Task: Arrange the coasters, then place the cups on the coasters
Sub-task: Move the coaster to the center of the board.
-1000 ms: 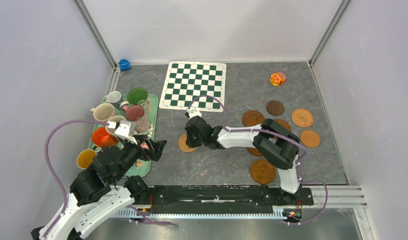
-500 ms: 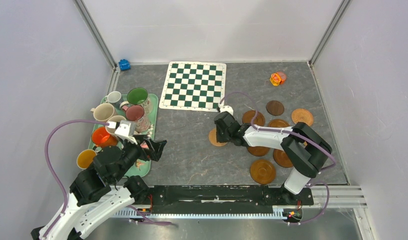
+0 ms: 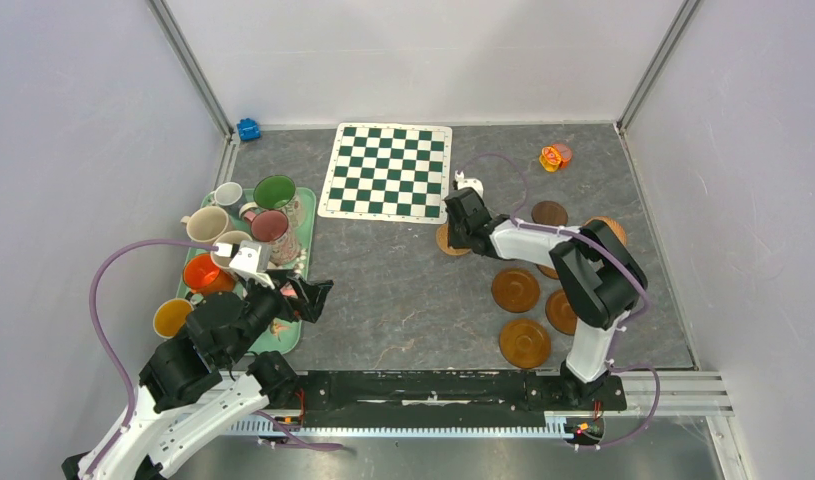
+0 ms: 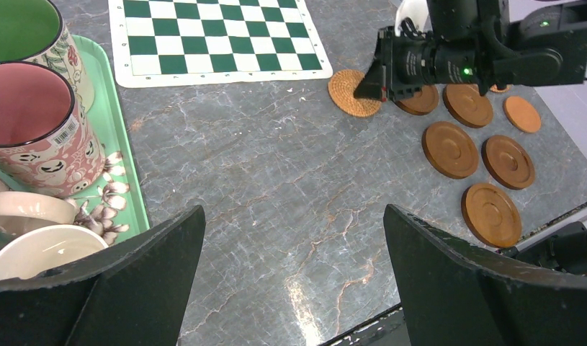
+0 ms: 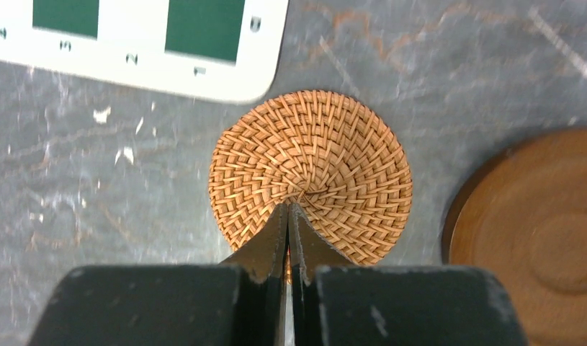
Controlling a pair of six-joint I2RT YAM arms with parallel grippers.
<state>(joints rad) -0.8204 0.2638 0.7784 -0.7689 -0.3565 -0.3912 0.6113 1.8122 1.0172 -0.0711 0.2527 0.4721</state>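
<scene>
Right gripper (image 5: 289,210) is pinched tight, fingers together with nothing between them, tips down on the middle of the woven coaster (image 5: 310,176). That disc lies flat on the grey table (image 5: 96,180) at the centre of the wrist view, just below the corner of the chequered mat (image 5: 132,43) at upper left. A dark wooden coaster (image 5: 535,216) sits just beside it at the right edge, with a sliver of table between them. From above, the woven one sits right of centre, off the mat's lower right corner, and the other wooden coasters (image 3: 515,290) are scattered across the lower right, none carrying a cup. Left gripper (image 3: 308,295) hangs over the lower left with its fingers spread wide, holding nothing, beside the mint-green tray (image 4: 121,151). The cups (image 3: 205,224) are bunched at the left edge, on and around that tray; the pink cup (image 4: 31,130) and the green-lined cup (image 4: 20,29) stand upright on it
</scene>
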